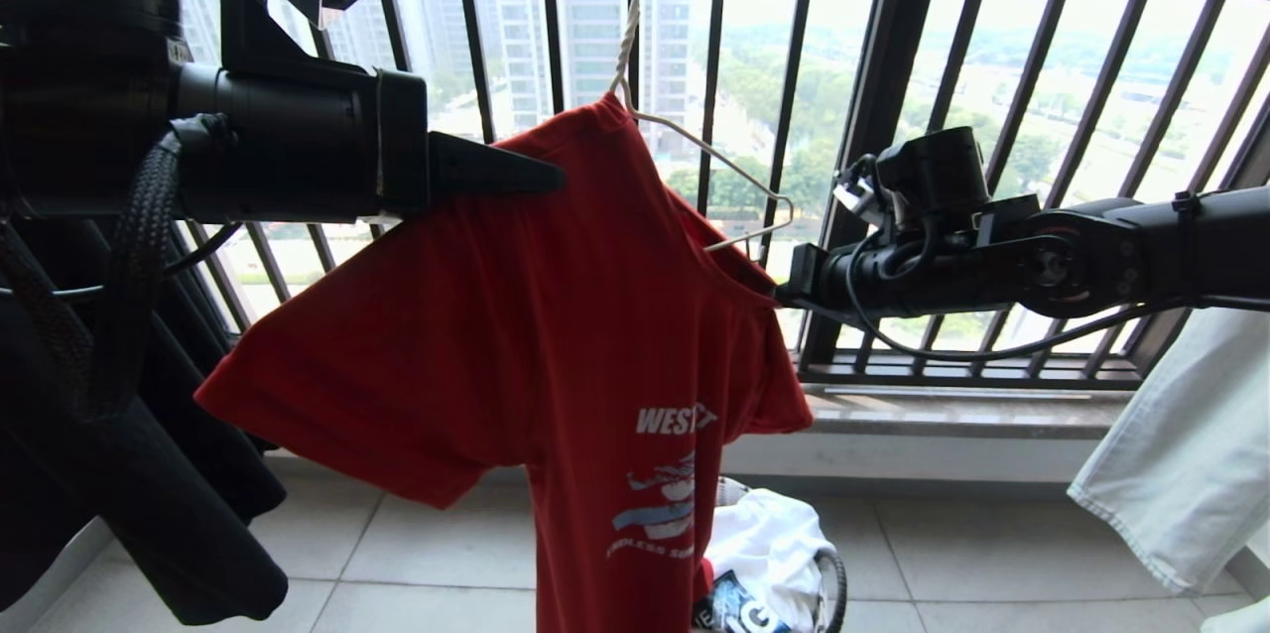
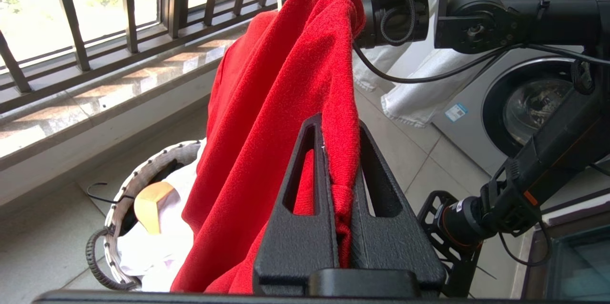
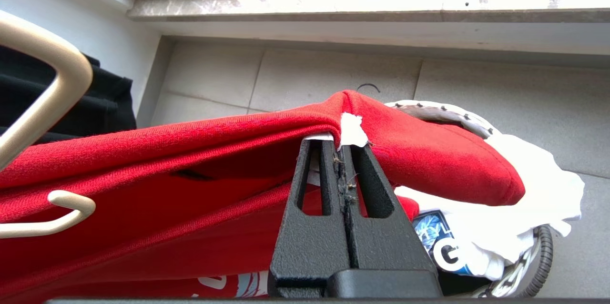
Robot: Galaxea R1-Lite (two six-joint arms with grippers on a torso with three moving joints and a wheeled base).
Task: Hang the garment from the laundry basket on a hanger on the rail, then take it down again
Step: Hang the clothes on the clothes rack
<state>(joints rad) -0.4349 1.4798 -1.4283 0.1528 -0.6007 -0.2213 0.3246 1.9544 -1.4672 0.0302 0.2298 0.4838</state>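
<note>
The red garment [image 1: 556, 335] hangs slanted in front of the window, with only its left shoulder on the white wire hanger [image 1: 695, 142]. The hanger's right end sticks out bare [image 3: 66, 80], and its hook runs up out of the head view. My left gripper [image 1: 558, 180] is shut on a fold of red cloth near the left shoulder [image 2: 339, 125]. My right gripper [image 1: 779, 294] is shut on the neckline edge by a white label [image 3: 339, 144]. The laundry basket [image 1: 831, 585] stands on the floor below the shirt. The rail is out of view.
A white garment [image 1: 764, 534] fills the basket. A black garment [image 1: 149, 514] hangs at the left and a pale cloth [image 1: 1181, 454] at the right. The dark barred window railing [image 1: 893, 67] is close behind. A washing machine [image 2: 524, 99] stands beyond the right arm.
</note>
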